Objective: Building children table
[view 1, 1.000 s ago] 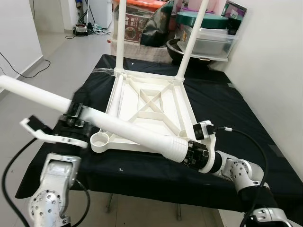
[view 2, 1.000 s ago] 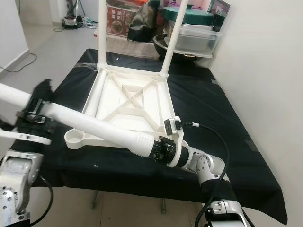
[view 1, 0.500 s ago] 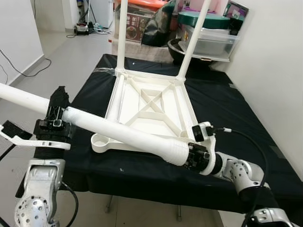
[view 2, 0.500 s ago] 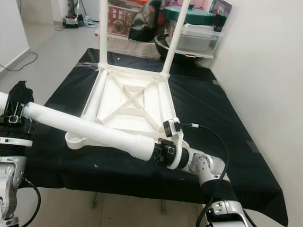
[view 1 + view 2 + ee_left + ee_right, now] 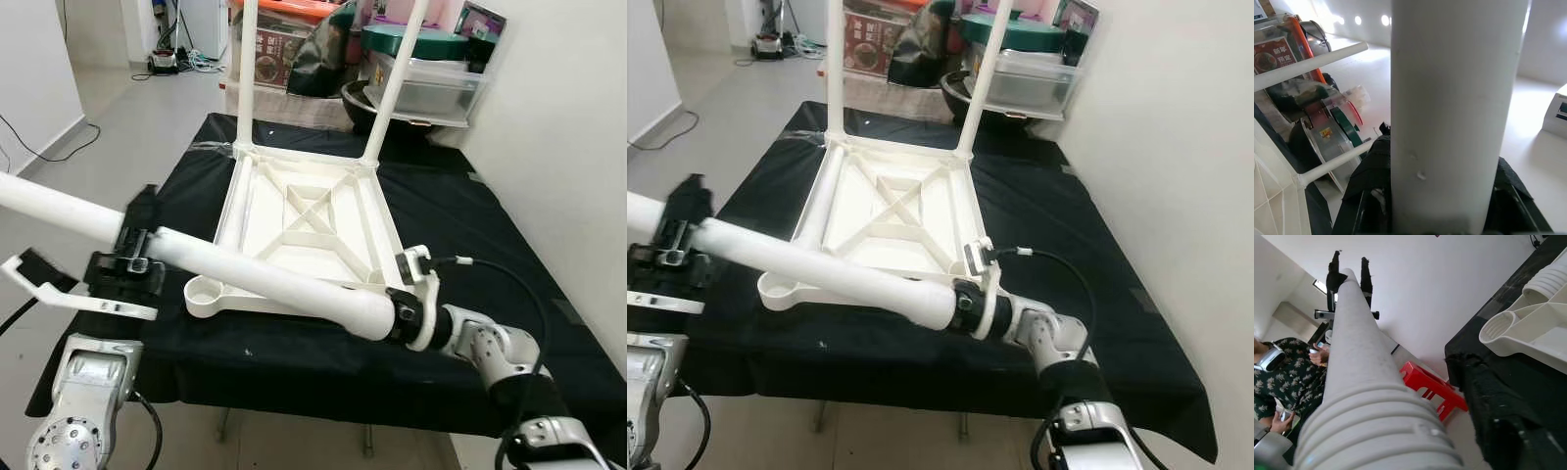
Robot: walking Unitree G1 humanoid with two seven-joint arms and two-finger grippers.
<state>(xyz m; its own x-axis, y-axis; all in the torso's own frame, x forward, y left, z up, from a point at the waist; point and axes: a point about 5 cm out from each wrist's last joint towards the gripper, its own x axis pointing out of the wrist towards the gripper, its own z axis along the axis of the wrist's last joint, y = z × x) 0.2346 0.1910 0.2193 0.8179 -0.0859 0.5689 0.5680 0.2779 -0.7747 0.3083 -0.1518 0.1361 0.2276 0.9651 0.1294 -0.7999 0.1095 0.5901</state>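
So the long white plastic table leg (image 5: 245, 279) is slung across the front of the black-draped table (image 5: 470, 225), above the near edge. Right pincer (image 5: 397, 315) is open at its ribbed threaded end, left pincer (image 5: 132, 257) is closed round the shaft further up. The white plastic tabletop (image 5: 304, 230) lies upside down on the cloth with two legs already standing up at the far corners, and the empty round socket (image 5: 206, 291) sits at the near left corner. Behind the table there's a clear plastic storage tub (image 5: 426, 88) with a green lid (image 5: 411, 39) on top; can't tell what's inside it.
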